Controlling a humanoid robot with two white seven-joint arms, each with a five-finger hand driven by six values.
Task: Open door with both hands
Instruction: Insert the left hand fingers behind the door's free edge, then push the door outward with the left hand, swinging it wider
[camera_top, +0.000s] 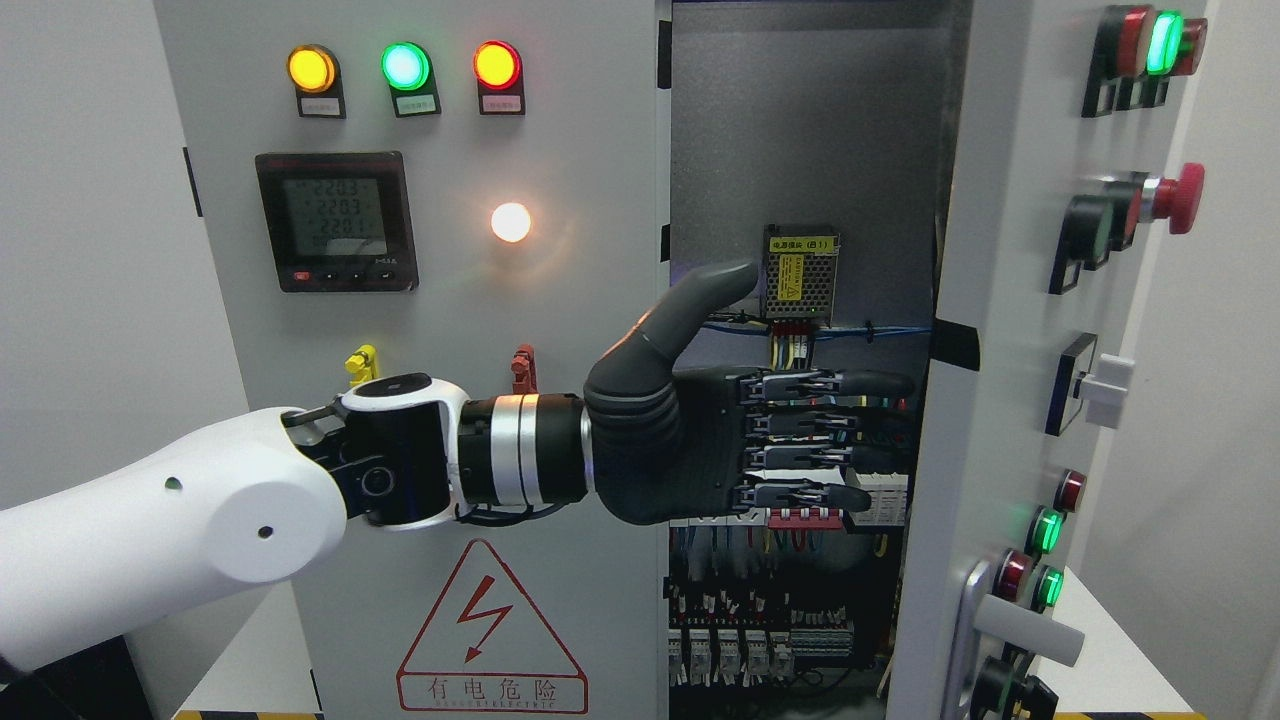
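Note:
A grey electrical cabinet fills the view. Its right door (1010, 360) is swung open toward me and shows nearly edge-on, with lamps, switches and a handle (1025, 628) on its face. The left door (440, 400) is closed. My left hand (760, 440) reaches from the lower left across the closed door into the open gap. Its fingers (860, 385) are stretched out flat and its thumb (700, 295) points up. The fingertips lie close to the open door's inner edge. It holds nothing. My right hand is not in view.
Inside the cabinet are a power supply with a yellow label (800, 272), wiring and rows of breakers (760, 650). The left door carries three lamps (404, 66), a digital meter (336, 222), a lit white lamp (510, 222) and a red warning triangle (490, 630).

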